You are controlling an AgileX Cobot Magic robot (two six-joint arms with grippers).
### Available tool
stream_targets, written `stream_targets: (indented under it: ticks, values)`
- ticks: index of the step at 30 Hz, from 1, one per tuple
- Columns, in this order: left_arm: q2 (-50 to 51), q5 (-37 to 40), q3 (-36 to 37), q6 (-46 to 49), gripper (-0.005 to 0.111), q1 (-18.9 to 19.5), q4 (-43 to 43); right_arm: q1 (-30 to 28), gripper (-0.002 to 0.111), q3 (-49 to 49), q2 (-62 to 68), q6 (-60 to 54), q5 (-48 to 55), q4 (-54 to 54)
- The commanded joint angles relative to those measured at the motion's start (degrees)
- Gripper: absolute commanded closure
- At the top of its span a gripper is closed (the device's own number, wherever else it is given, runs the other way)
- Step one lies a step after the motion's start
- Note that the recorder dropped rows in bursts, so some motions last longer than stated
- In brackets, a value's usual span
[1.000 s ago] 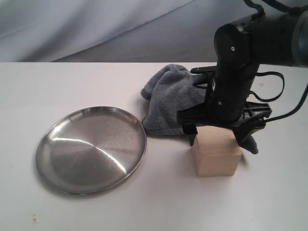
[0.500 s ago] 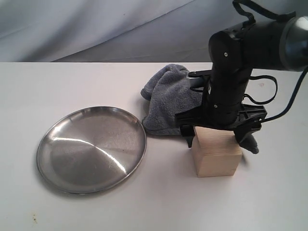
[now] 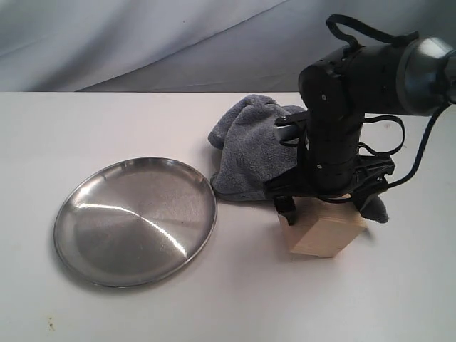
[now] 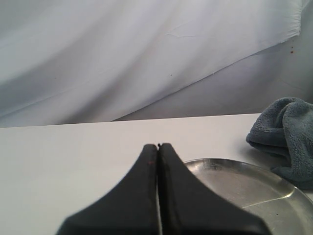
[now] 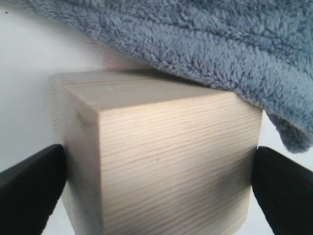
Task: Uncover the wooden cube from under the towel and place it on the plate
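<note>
The wooden cube (image 3: 318, 236) sits right of the plate (image 3: 135, 221), slightly tilted, with the towel (image 3: 249, 146) bunched behind it and off its top. My right gripper (image 3: 326, 214) has come down over the cube, a black finger on each side of it. In the right wrist view the cube (image 5: 166, 156) fills the gap between the fingers of the right gripper (image 5: 156, 161), with the towel (image 5: 220, 44) just beyond. The left gripper (image 4: 158, 147) is shut on nothing, near the plate (image 4: 254, 191) and towel (image 4: 288, 132).
A white tabletop (image 3: 107, 121) carries everything, with a pale cloth backdrop (image 3: 142, 43) behind it. The right arm's black body and cables (image 3: 356, 85) hang over the towel's right part. The left arm does not show in the exterior view.
The right gripper has sunk lower over the cube and shifted slightly left. Its fingers are starting to close on the cube's sides, and the cube has turned and tilted a little.
</note>
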Motion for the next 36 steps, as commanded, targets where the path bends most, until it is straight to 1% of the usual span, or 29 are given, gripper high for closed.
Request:
stream_targets:
  ticks: [1, 10, 15, 20, 24, 29, 36]
  values:
    - [-0.2, -0.1, 0.3, -0.1, 0.107, -0.3, -0.1, 0.8, 0.017, 1.3, 0.7, -0.1, -3.9, 4.3]
    - [-0.2, -0.1, 0.3, -0.1, 0.107, -0.3, -0.1, 0.7, 0.017, 1.3, -5.9, -0.1, -2.5, 3.8]
    - [-0.2, -0.1, 0.3, -0.1, 0.107, -0.3, -0.1, 0.7, 0.017, 1.3, -6.8, -0.1, 0.2, 2.6]
    - [-0.2, -0.1, 0.3, -0.1, 0.107, -0.3, -0.1, 0.7, 0.017, 1.3, -6.8, 1.9, 0.7, 3.3]
    - [-0.2, -0.1, 0.3, -0.1, 0.107, -0.3, -0.1, 0.7, 0.017, 1.3, -6.8, 1.2, -0.5, 6.3]
    - [-0.2, -0.1, 0.3, -0.1, 0.107, -0.3, -0.1, 0.7, 0.017, 1.3, -6.8, -3.2, -3.7, 13.1]
    - [-0.2, -0.1, 0.3, -0.1, 0.107, -0.3, -0.1, 0.7, 0.017, 1.3, -6.8, -2.7, -3.8, 13.1]
